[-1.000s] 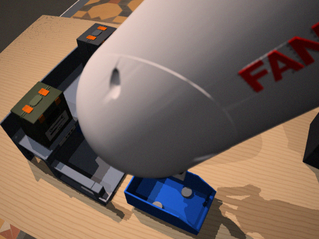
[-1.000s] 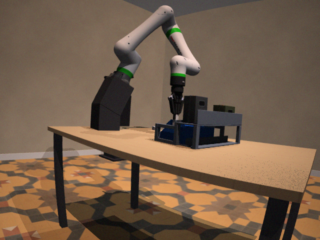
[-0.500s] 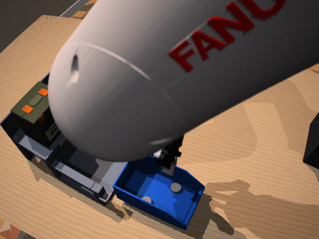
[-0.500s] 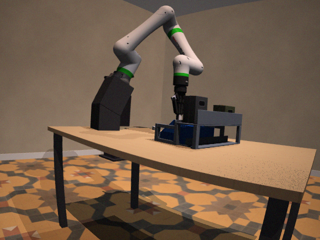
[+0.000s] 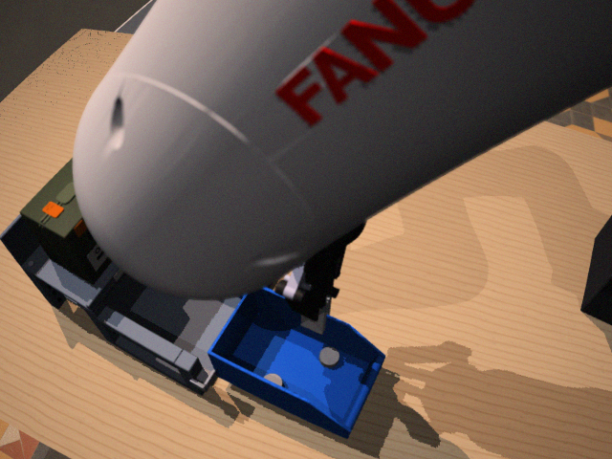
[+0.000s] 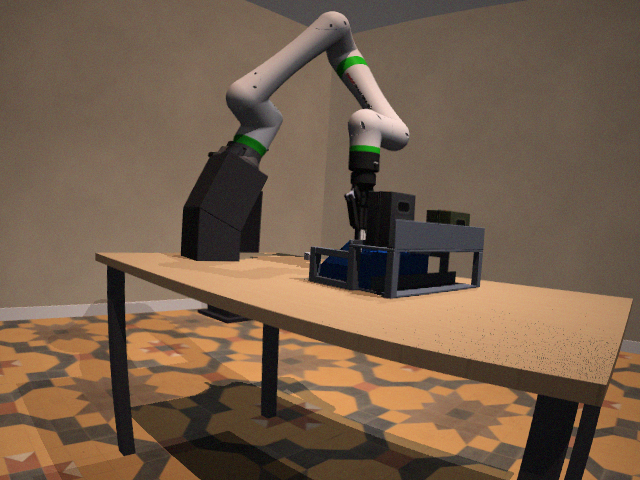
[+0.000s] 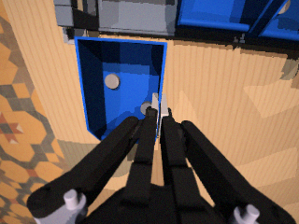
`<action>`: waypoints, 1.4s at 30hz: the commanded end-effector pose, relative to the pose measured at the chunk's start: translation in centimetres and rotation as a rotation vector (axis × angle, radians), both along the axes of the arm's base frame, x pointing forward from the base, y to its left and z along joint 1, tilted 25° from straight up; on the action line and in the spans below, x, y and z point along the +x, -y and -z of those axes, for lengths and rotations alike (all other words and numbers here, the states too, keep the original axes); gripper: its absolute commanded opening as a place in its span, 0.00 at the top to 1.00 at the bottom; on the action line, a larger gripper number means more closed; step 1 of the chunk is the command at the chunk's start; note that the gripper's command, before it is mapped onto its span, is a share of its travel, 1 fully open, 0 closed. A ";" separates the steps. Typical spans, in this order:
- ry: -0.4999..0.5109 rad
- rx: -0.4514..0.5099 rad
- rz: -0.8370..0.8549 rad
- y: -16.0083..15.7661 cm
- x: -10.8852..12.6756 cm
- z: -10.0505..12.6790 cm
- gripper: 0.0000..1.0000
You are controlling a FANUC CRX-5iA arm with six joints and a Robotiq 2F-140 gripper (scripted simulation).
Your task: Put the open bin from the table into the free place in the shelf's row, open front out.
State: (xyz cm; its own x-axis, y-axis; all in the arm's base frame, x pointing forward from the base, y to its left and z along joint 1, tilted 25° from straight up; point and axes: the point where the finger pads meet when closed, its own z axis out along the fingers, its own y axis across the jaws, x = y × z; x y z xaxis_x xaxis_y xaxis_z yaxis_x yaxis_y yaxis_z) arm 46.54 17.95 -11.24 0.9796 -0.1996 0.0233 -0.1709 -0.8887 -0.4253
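Bin beside shelf, claw clamped on its wall.
The wooden table [image 5: 445,247] [image 6: 320,310] [image 7: 224,93] is standing on dark legs over a patterned tile floor [image 6: 361,372] [image 7: 28,154], plain brown walls [image 6: 155,129] rising behind; the claw [image 5: 316,320] [image 6: 361,238] [image 7: 158,102] is gripping one side wall of the blue bin [image 5: 301,356] [image 7: 122,98], just outside the shelf [image 5: 142,340] [image 6: 439,236] [image 7: 135,19].

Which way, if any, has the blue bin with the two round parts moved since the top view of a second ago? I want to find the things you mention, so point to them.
Yes: the blue bin [image 5: 276,390] [image 7: 83,89] has shifted toward the shelf [image 5: 142,336] [image 7: 135,16], narrowing the gap between them.
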 end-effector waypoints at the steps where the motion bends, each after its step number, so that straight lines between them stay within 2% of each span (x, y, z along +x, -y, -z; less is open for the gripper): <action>1: 0.000 0.000 0.000 0.0 0.0 0.0 1.00; 32: -0.001 0.000 0.000 0.0 0.0 0.0 1.00; 42: -0.035 0.007 -0.017 0.1 0.2 -0.1 1.00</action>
